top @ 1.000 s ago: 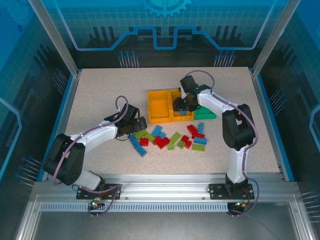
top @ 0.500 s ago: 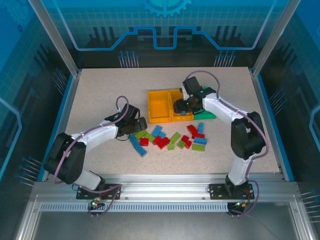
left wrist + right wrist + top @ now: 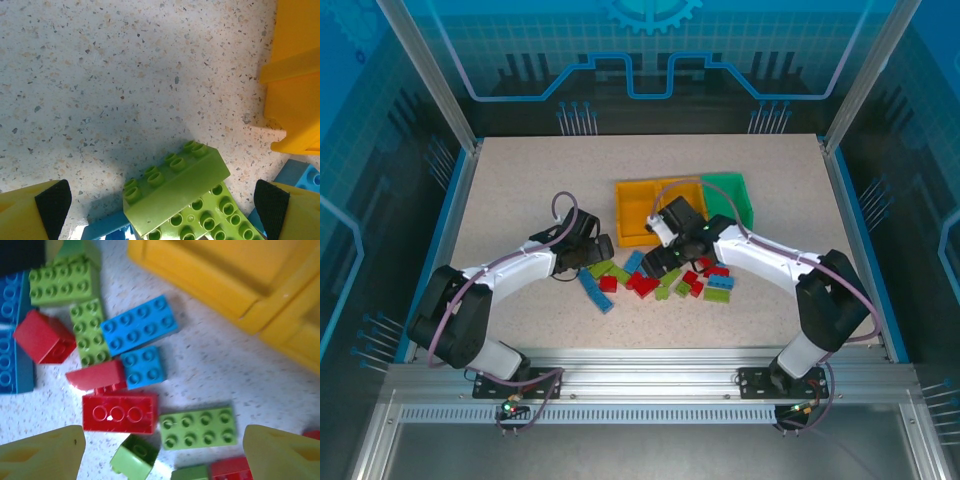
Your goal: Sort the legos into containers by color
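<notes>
Claws spread above the brick heap, bins behind

Nearest the arm bases, the legos lie in a loose heap of red, blue and lime green on the speckled desk, none of them in a claw. The left claw sits low at the heap's left end, released, its fingers wide apart with nothing gripped. In the left wrist view a lime brick lies tilted between them, touching neither pad. It rests on a flat lime piece, and a blue brick lies at the right edge.

The right claw hangs over the middle of the heap, also released and empty. Under it, in the right wrist view, a red brick lies underside up, just beside a lime eight-stud brick. Farther off, a larger blue brick touches a small blue one, and a red cube lies to their left.

Behind the heap stand the containers: two orange-yellow bins joined side by side, with a green bin at the right end. The right arm's wrist covers part of the middle one.
</notes>
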`<state>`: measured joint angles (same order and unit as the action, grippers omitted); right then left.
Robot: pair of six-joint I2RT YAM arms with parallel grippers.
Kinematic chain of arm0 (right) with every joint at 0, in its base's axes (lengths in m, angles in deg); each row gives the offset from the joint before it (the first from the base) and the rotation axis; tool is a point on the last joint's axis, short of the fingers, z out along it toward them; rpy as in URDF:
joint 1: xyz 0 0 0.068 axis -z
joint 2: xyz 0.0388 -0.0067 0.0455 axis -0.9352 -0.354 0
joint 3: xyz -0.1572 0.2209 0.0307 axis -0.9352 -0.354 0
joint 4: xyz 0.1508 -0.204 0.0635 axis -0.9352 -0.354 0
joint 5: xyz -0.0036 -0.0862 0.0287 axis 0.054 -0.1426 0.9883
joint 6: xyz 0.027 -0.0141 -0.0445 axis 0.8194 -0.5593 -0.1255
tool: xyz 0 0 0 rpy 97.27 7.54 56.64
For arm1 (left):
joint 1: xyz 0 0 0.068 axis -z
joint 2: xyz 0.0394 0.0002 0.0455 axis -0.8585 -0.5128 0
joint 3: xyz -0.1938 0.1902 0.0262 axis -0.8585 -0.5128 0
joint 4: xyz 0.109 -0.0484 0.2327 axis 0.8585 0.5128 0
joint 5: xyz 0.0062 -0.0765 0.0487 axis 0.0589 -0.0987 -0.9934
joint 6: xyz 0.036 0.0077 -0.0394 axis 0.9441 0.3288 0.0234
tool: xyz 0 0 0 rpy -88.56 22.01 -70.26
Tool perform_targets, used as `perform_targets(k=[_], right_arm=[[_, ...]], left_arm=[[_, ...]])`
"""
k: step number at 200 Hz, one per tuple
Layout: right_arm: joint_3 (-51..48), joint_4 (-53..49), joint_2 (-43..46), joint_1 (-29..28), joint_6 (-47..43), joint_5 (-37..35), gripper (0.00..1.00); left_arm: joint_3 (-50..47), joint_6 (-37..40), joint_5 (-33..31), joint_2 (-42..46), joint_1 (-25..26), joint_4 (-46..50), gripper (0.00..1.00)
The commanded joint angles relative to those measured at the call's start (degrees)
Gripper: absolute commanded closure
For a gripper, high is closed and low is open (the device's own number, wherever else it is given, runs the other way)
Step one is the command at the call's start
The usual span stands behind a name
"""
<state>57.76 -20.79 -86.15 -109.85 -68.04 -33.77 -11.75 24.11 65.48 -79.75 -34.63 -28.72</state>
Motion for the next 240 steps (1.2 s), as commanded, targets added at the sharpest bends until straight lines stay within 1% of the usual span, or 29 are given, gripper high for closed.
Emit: perform_targets(k=[1,17,46,71,100,151,198,240], right_arm=[[-1.6,-0.4,1.3,-1.0,-0.9,0.7,0.17],[-2.4,-2.2,1.2,-2.2,1.1,-0.2,0.21],[-2.4,-5.8,-0.8,-3.4,7.7,-0.7,0.28],[-2.6,-6.4,-1.7,-5.1,12.3,-0.3,0.31],[-1.8,-8.2,-3.5,-6.8,15.4,-1.2,0.34],[-1.4,-9.6,-5.7,-7.3,18.9,-2.2,0.38],[-0.2,-9.0,-8.3,-7.3,19.2,-2.3,0.4],[0.7,-8.9,-9.7,-7.3,19.6,-2.1,0.45]], left_arm=[[-0.7,0.7,-1.7,1.7,0.4,2.0,0.01],[-1.1,0.7,-2.1,2.1,0.4,2.0,0.01],[-1.3,0.7,-2.3,2.1,0.4,2.0,0.01],[-1.4,0.6,-2.2,1.9,0.4,2.0,0.01],[-1.6,0.8,-2.4,2.0,0.4,2.0,0.01],[-1.8,0.7,-2.5,1.8,0.4,1.8,0.01],[-1.9,0.8,-2.5,1.8,0.4,1.9,0.01],[-1.9,0.8,-2.5,1.6,0.4,1.8,0.01]])
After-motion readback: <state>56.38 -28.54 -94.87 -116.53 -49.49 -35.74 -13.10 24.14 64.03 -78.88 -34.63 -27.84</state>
